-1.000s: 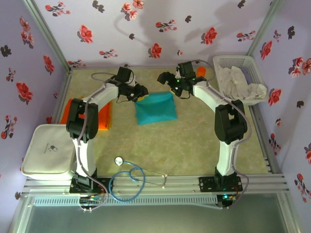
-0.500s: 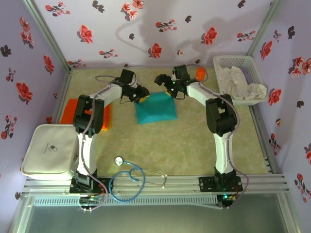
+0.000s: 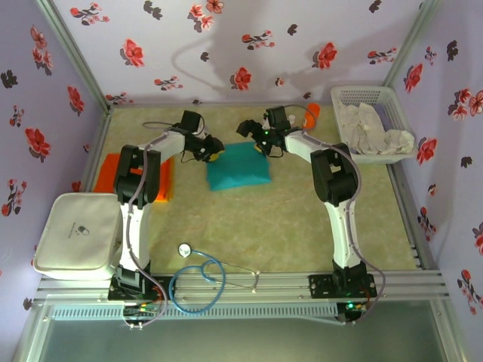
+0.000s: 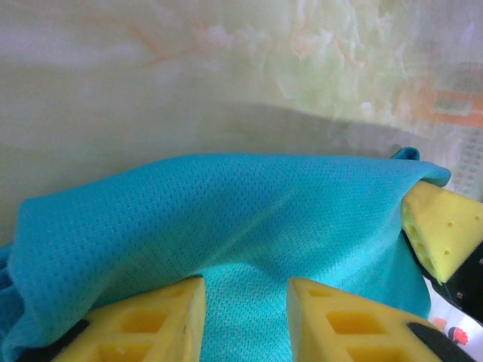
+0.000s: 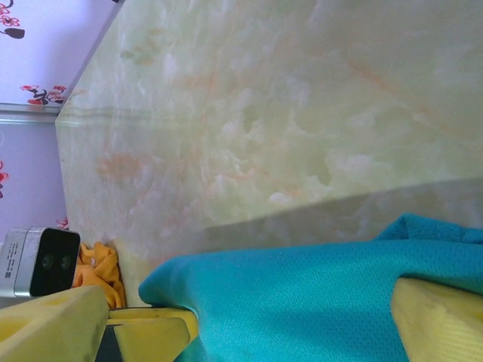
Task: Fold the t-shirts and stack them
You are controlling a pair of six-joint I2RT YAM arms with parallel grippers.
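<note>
From above, a white case [image 3: 75, 234] sat at the lower left. The orange t-shirt [image 3: 106, 172] lay folded just above it, partly hidden behind the left arm. A stethoscope [image 3: 184, 250] lay at the bottom middle. The teal t-shirt [image 3: 238, 167] lay folded in the middle of the frame. The left gripper [image 3: 213, 149] was at its upper left corner and the right gripper [image 3: 255, 137] was at its top edge. From so high up, both sets of jaws showed as small yellow tips. A white basket [image 3: 361, 91] full of white cloths [image 3: 370, 124] stood at the upper right.

The left wrist camera showed the teal cloth humped across the middle. Two yellow fingers [image 4: 151, 324] stood at the bottom with a gap between them, and cloth showed in the gap. I could not tell if they pinched it. Another yellow pad [image 4: 441, 230] touched the shirt at the right edge.

The right wrist camera showed its own fingers [image 5: 53, 324] far apart in the two bottom corners. The jaws were spread wide, and the teal cloth lay between them. A small camera box [image 5: 41, 260] sat at the lower left. An orange lump [image 5: 98, 268] beside it was too blurry to name.
</note>
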